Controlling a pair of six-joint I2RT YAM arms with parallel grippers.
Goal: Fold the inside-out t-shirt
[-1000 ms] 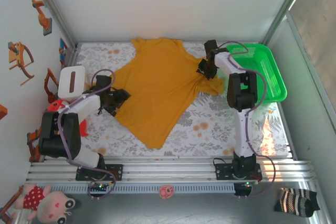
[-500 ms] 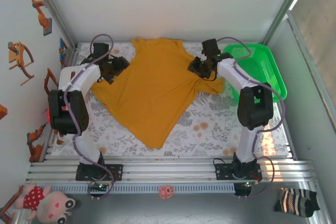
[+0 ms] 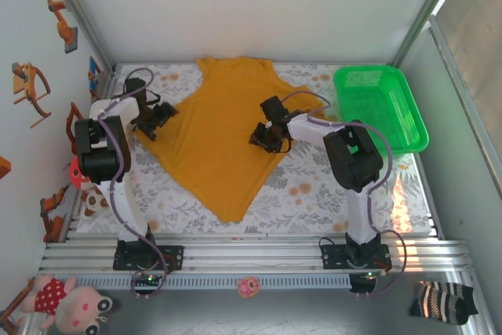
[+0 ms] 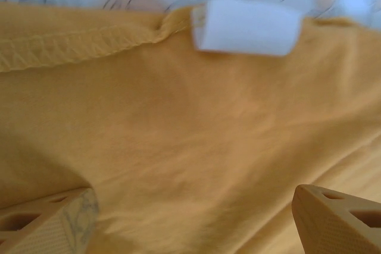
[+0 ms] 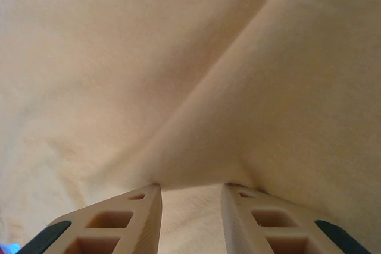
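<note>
The mustard t-shirt lies spread on the floral table cover, collar end toward the back. Its right sleeve sticks out to the right. My right gripper sits on the shirt's right middle, and the right wrist view shows its fingers close together, part open over a raised fold of yellow cloth. My left gripper rests at the shirt's left edge. In the left wrist view its fingers stand wide apart over flat fabric, open and holding nothing. A white tag lies by the stitched hem.
A green plastic basket stands at the back right, right of the right arm. Bare floral table cover stretches in front of the shirt. Plush toys and a striped sock lie below the front rail.
My right gripper has moved from the back right inward over the shirt's body. My left gripper moved toward the back, staying at the shirt's left edge.
</note>
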